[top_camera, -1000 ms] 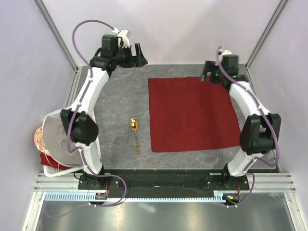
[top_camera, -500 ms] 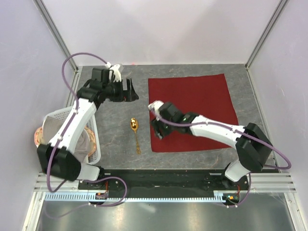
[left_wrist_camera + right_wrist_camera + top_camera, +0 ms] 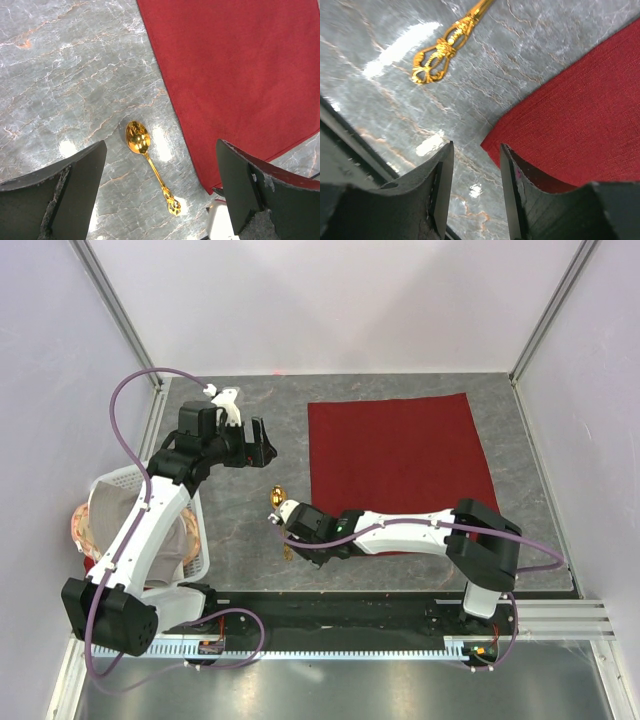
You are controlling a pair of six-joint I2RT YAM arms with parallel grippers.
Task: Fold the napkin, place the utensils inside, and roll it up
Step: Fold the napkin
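Napkin (image 3: pixel 395 465) lies unfolded, but my right tool (image 3: pixel 476 150), jaws apart and empty, has swung to its near corner, ready to begin folding

The napkin (image 3: pixel 395 465) is plain dark red; the spoon (image 3: pixel 139 140) shiny gold with a filigree handle end; the counter (image 3: pixel 240 530) grey with pale marble-like veining.

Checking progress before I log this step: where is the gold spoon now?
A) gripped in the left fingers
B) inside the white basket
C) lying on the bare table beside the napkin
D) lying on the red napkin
C: the spoon lies on the grey table, apart from the napkin.
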